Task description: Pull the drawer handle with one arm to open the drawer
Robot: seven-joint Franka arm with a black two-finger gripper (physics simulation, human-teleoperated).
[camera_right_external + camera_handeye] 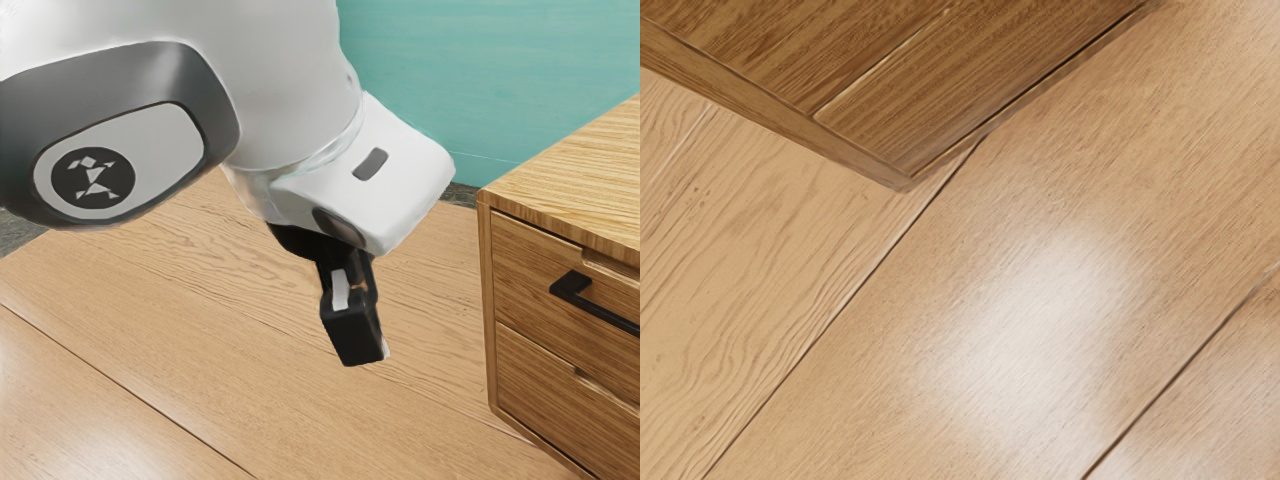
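Observation:
A wooden cabinet [585,165] stands at the exterior view's right, with two drawer fronts facing the arm. The upper drawer [530,265] carries a black bar handle [592,301] that runs off the frame's right edge. The lower drawer [550,395] sits beneath it. My black gripper [353,333] hangs below the white hand, pointing down at the wooden floor, well to the left of the cabinet and apart from the handle. Nothing is held. In the wrist view a corner of the cabinet [890,90] shows over the floor.
Wooden floor planks [200,330] spread under the arm and up to the cabinet's foot. A teal wall [500,70] stands behind. The arm's large white and grey links [150,110] cover the exterior view's upper left.

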